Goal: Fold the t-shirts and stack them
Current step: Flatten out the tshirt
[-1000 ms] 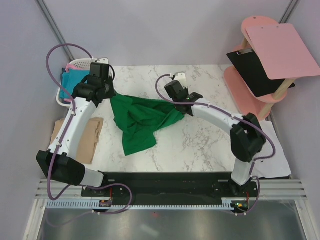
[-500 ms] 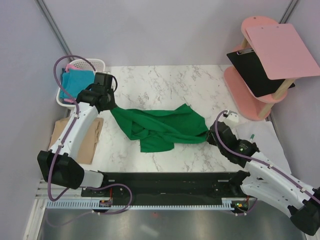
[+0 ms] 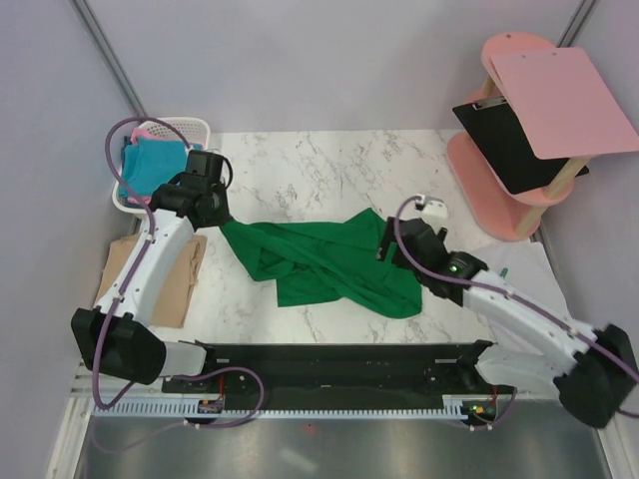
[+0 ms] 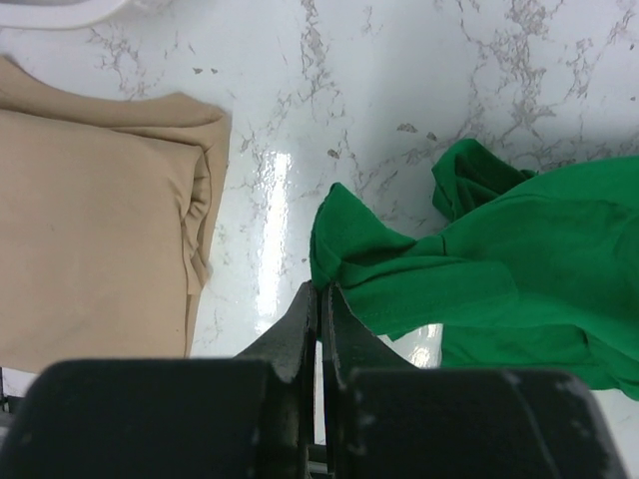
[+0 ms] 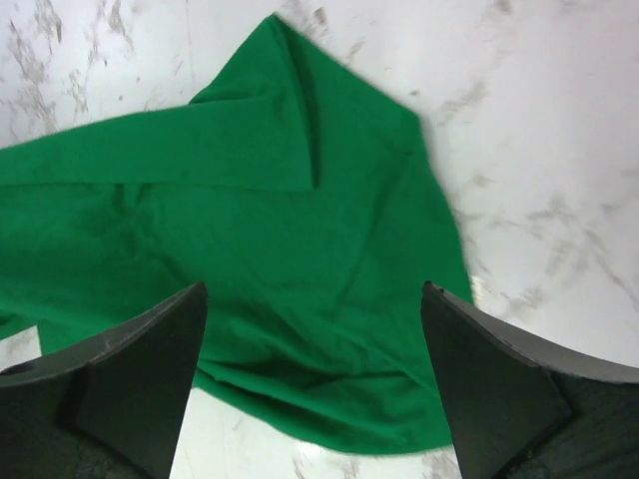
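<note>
Right gripper (image 5: 312,299), jaws wide apart, having just released the bright green cloth t-shirt (image 3: 319,264), which lies crumpled mid white marble-patterned tabletop (image 3: 329,160); left gripper (image 4: 321,294), jaws pinching its corner beside folded tan cloth t-shirt (image 4: 90,220); likely regrasp pending, folding unstarted.

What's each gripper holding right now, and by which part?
Left gripper pinches the green t-shirt by the edge at its left end, jaws shut. Right gripper holds nothing, jaws open above it.
</note>
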You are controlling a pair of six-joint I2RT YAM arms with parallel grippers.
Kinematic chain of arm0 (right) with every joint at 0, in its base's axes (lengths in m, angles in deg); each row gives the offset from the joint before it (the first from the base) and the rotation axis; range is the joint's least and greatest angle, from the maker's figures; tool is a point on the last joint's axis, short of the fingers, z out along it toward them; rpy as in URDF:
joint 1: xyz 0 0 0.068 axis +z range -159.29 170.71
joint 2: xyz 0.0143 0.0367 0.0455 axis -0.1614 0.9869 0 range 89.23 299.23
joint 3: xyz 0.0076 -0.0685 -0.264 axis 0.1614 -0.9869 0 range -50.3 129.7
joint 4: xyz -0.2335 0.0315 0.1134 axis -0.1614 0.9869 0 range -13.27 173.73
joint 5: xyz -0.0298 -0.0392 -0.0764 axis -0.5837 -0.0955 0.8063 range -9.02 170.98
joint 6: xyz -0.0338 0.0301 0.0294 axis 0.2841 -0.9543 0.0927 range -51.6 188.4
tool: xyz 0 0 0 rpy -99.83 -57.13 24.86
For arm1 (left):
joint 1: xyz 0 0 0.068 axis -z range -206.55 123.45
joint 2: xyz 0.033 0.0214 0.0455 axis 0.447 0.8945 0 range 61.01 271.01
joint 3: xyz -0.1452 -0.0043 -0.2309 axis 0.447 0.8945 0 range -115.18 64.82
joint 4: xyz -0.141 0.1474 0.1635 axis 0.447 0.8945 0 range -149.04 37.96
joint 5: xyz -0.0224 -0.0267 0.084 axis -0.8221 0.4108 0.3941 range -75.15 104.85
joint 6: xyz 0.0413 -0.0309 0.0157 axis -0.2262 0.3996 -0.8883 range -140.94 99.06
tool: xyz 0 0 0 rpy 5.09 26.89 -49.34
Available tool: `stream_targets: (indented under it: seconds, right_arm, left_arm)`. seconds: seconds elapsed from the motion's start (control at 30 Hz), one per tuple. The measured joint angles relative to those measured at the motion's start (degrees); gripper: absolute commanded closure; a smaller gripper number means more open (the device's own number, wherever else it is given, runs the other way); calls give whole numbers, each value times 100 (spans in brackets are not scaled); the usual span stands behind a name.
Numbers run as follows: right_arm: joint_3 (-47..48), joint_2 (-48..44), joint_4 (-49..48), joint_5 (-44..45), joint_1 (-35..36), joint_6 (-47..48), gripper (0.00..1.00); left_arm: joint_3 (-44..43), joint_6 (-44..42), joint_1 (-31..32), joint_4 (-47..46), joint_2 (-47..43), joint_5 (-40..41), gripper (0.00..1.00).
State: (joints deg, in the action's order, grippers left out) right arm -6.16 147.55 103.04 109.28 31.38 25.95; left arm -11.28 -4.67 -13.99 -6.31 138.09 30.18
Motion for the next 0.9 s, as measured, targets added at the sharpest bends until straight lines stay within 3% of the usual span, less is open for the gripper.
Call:
stream_targets:
  seconds: [0.13,0.27,0.6,0.9]
  right_arm:
    - [315,1792,-1008,-439,-11,251,36]
    - [439,2435,-1403,-807,-293,310,46]
    - [518,3445,-2798,-2011,-1497,-42,44]
    - [505,4194,-3532,-2826,-1628,-350,50]
  left_arm:
    - [210,0,0,0,-44,-48,98]
    - [356,0,0,2,-74,-66,98]
    - [404,0,0,-63,-79,-173,98]
    - [407,-2,0,-140,-74,-236,98]
